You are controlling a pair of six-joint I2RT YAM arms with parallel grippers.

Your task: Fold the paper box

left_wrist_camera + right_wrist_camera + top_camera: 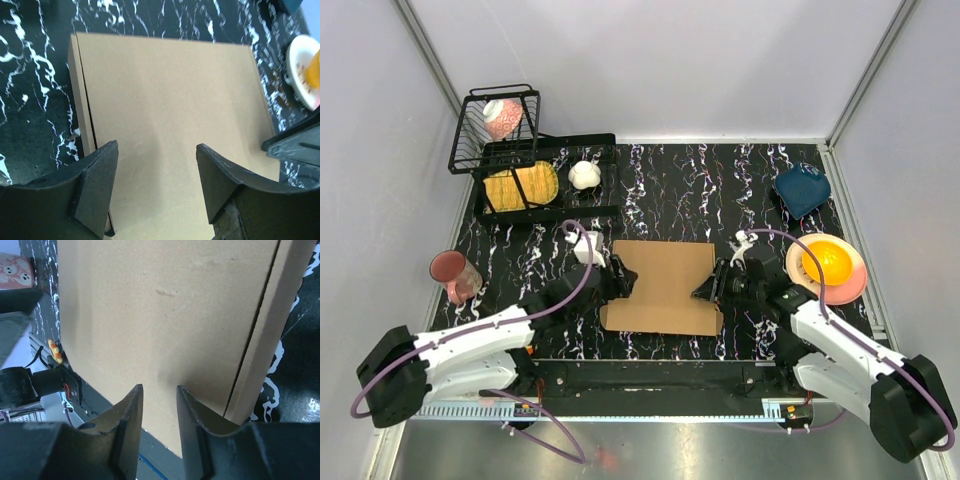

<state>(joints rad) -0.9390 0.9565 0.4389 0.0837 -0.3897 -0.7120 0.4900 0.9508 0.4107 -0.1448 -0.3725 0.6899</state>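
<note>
The paper box [662, 287] lies folded up as a plain brown cardboard box, its lid over the top, in the middle of the black marbled table. My left gripper [619, 281] sits at its left edge. In the left wrist view this gripper [156, 149] is open, its jaws wide apart above the bare cardboard [170, 110]. My right gripper [711, 288] is at the box's right edge. In the right wrist view the right gripper [159, 389] shows a narrow gap between its jaws, low over the cardboard [160, 310] near the box's edge, beside a slit and a side strip [265, 335]. Nothing is pinched.
A black wire basket [496, 128] and a dish rack [548, 180] with a yellow item stand at the back left. A pink cup [453, 276] is at the left. A blue bowl [802, 190] and a pink plate [855, 283] holding a yellow bowl are at the right.
</note>
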